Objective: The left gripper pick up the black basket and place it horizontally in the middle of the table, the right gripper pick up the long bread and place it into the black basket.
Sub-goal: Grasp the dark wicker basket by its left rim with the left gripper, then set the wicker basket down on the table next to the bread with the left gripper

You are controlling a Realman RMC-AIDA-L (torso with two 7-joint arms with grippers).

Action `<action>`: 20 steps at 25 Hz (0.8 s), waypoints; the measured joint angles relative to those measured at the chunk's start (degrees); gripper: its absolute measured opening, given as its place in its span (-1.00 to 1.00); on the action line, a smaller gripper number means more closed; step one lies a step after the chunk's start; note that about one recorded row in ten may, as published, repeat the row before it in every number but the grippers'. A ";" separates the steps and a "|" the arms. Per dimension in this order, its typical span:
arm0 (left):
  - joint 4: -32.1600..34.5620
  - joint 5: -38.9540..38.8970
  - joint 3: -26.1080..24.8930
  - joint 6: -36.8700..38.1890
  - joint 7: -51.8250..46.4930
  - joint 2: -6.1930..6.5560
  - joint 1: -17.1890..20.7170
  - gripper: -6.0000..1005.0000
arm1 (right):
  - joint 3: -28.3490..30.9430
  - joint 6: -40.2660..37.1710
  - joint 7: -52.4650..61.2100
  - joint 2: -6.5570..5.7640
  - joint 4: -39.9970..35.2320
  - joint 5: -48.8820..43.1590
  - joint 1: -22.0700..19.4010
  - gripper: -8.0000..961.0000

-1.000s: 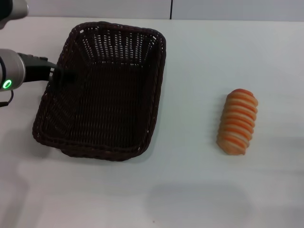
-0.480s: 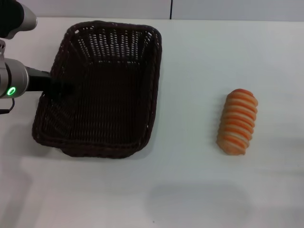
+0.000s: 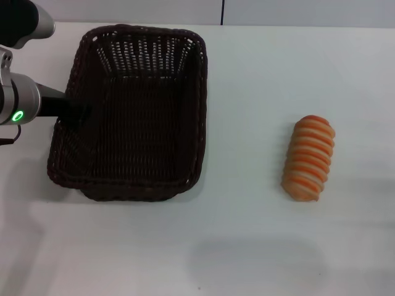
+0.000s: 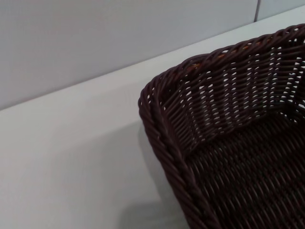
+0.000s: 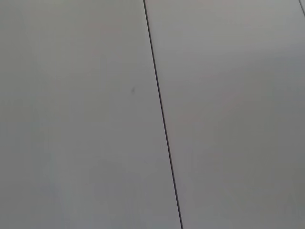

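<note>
1. Left gripper (image 3: 77, 113) reaches in from the left and meets the left rim of the black basket (image 3: 133, 114); whether its fingers are closed on the weave cannot be told, as black blends into black.
2. On its silver arm, just left of the basket, a green ring light (image 3: 18, 116) glows.
3. Basket sits on the white table (image 3: 247, 246), long side running away from the robot.
4. Long bread (image 3: 308, 158) lies on the table well to the basket's right, apart from it.
5. Right gripper is not in sight.
</note>
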 joint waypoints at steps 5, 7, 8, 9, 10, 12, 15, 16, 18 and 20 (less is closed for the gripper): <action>-0.05 -0.63 -0.23 -0.14 2.35 0.03 -0.42 -0.38 | 0.00 -0.07 0.00 0.00 0.00 0.00 0.07 0.55; -0.19 -2.84 -0.44 -0.50 5.37 0.03 -0.78 -0.40 | 0.00 -0.09 0.00 0.03 0.03 0.00 0.08 0.55; -0.19 -2.84 -0.44 -0.50 5.37 0.03 -0.78 -0.40 | 0.00 -0.14 0.00 0.04 0.04 0.00 0.08 0.55; -0.54 -7.24 -2.08 -1.75 11.76 0.11 -1.71 -0.41 | 0.00 -0.24 0.00 0.06 0.07 0.00 0.08 0.55; -0.69 -9.02 -2.98 -2.33 14.52 0.11 -2.16 -0.41 | 0.00 -0.38 0.00 0.07 0.08 0.00 0.08 0.55; -0.80 -11.94 -4.97 -3.56 19.30 0.10 -3.39 -0.43 | 0.00 -0.80 0.00 0.08 0.24 0.00 0.08 0.55; -0.83 -15.88 -8.66 -7.18 26.19 0.08 -6.70 -0.45 | -0.01 -1.22 0.00 0.07 0.73 0.00 0.08 0.55; -0.75 -16.87 -10.14 -9.07 28.56 0.11 -8.10 -0.46 | -0.03 -1.37 0.00 0.07 0.85 0.00 0.05 0.54; -0.10 -19.28 -13.40 -13.02 33.70 0.12 -11.14 -0.50 | -0.10 -1.55 0.00 0.09 0.95 0.01 -0.05 0.54; 1.69 -22.91 -17.60 -18.02 39.74 0.14 -14.51 -0.54 | -0.25 -1.65 0.00 0.11 1.03 0.00 -0.16 0.54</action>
